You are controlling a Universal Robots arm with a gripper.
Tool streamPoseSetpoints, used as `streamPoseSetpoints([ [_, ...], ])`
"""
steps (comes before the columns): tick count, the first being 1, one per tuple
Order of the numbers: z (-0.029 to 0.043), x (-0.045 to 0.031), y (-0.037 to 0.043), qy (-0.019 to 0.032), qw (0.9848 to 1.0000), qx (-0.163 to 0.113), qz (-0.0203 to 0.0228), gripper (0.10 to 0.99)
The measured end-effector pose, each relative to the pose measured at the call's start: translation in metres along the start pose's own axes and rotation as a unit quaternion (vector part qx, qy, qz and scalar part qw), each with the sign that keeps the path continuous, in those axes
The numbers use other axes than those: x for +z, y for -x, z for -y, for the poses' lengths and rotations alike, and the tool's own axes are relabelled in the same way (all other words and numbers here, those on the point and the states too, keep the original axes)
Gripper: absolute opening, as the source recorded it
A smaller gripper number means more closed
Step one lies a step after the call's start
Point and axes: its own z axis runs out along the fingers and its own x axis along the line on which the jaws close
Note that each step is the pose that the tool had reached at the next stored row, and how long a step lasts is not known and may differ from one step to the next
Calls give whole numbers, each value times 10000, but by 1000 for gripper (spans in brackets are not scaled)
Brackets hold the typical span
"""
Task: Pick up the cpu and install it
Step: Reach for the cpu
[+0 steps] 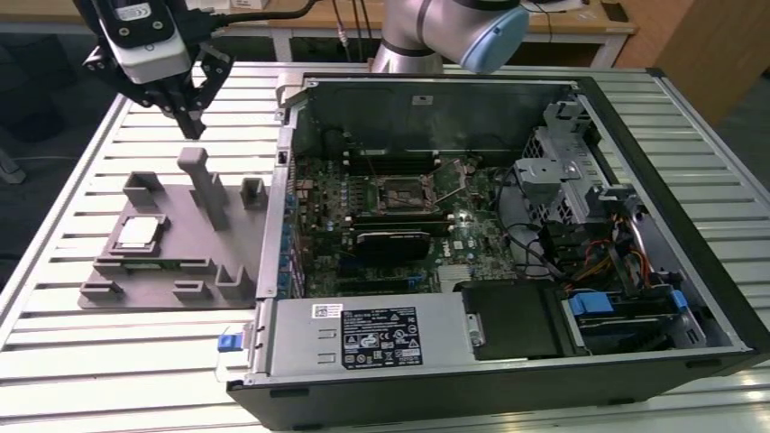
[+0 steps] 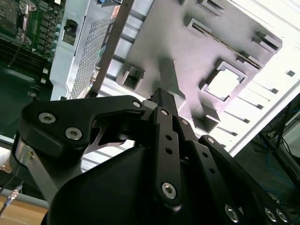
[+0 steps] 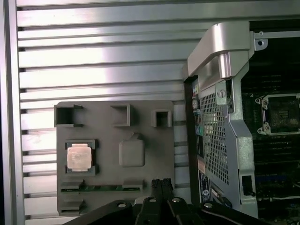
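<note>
1. The gripper (image 1: 190, 129) is in the upper left of the exterior view, hanging over the grey fixture plate (image 1: 157, 281). It sits just above the plate's tall post (image 1: 202, 180) and isn't touching it.
2. The fingers are pressed together with nothing pinched between them. You can see the tips meeting in both wrist views too ( (image 3: 161, 183) and (image 2: 163, 93)).
3. The cpu (image 1: 136, 233) lies flat in a square pocket on the fixture, on the exterior view's left and lower in the frame than the gripper. It's well apart from the fingers, so it hasn't been picked up yet.
4. In the first wrist view the cpu (image 3: 78, 156) shows its shiny metal top, framed by the pocket walls. Just beside it on the fixture plate (image 3: 154, 154) is the rounded top of the post (image 3: 131, 152). A green strip of circuit board (image 3: 110, 188) stands in a slot near the cpu.
5. In the second wrist view the cpu (image 2: 223, 83) is a bright square in its pocket on the fixture plate (image 2: 159, 42) (pretty washed out by glare).
6. The open computer case (image 1: 421, 83) takes up the centre and right of the exterior view. The motherboard's square socket (image 1: 403, 191) is near the middle, and the first wrist view shows it as well (image 3: 281, 112).
7. Everything sits on a slatted metal table (image 1: 121, 379).
</note>
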Motion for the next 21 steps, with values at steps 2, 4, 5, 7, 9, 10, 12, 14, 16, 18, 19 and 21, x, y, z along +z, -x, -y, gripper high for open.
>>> streamPoseSetpoints([
  [2, 3, 16, -20, -1, 10000, 0, -1, 106],
  [4, 4, 32, -41, 0, 10000, 0, 0, 106],
  [5, 5, 39, -51, 0, 10000, 0, 0, 106],
  [7, 6, 51, -73, 0, 10000, 0, 0, 106],
  [9, 6, 62, -96, 0, 10000, 0, 0, 106],
  [10, 7, 67, -107, 0, 10000, 0, 0, 106],
  [12, 7, 78, -131, 0, 10000, 0, 0, 106],
  [14, 9, 100, -182, 0, 10000, 0, 0, 106],
  [16, 9, 114, -204, 1, 10000, 0, 1, 106],
  [18, 11, 133, -234, 0, 10000, 0, 0, 106],
  [19, 12, 140, -245, 0, 10000, 0, 0, 106],
  [21, 14, 153, -267, 0, 10000, 0, 0, 106],
])
